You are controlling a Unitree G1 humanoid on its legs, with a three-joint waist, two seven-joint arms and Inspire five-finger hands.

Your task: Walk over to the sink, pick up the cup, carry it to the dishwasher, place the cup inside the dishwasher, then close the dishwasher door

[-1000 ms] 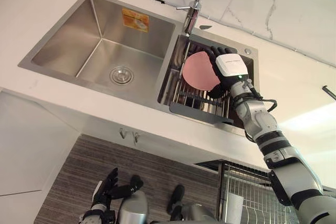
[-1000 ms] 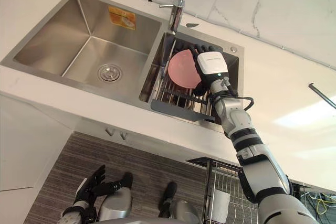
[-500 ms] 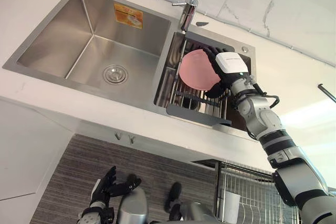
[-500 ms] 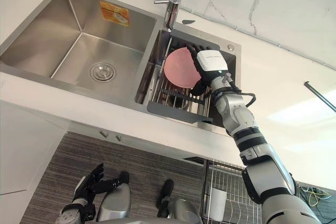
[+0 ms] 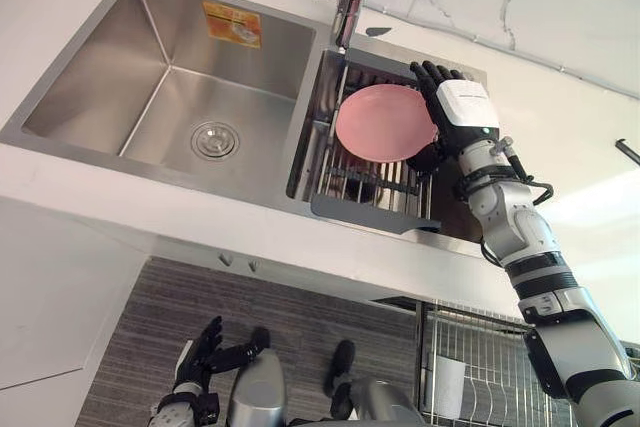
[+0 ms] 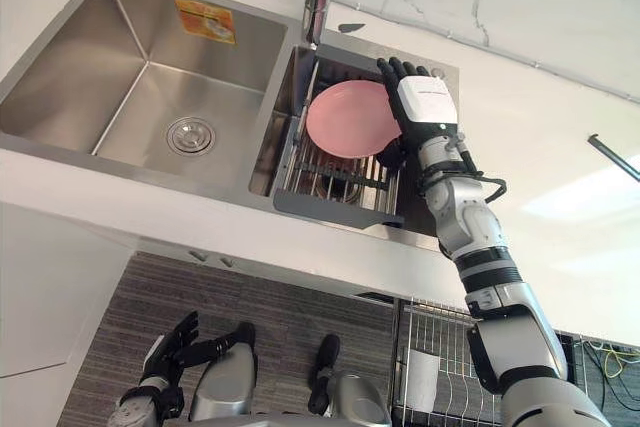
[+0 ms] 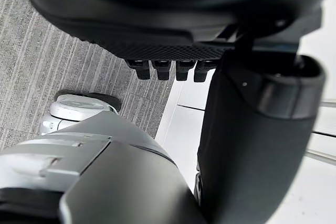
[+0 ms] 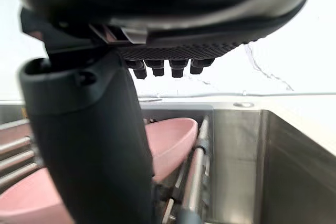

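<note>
**Inspector A:** Head views: where is the task's thing, and why is the hand placed so?

**Inspector B:** The shallow round pink dish (image 5: 383,123), standing in for the cup, sits tilted over the steel wire drying rack (image 5: 368,183) in the smaller basin of the stainless steel double sink (image 5: 150,57). The right hand (image 5: 455,117) is open beside its rim, thumb on the near face and fingers behind. This is judged to be ready for an edge grip to lift it clear of the bars. Contact with the rack cannot be told.

**Inspector A:** Left wrist view?

**Inspector B:** The left hand (image 5: 200,355) hangs low over the grey floor. Its fingers (image 7: 163,70) are straight and apart, holding nothing, so it is judged to be in reserve.

**Inspector A:** Right wrist view?

**Inspector B:** The thumb crosses the pink rim, with the rack's bars just beyond.
</note>
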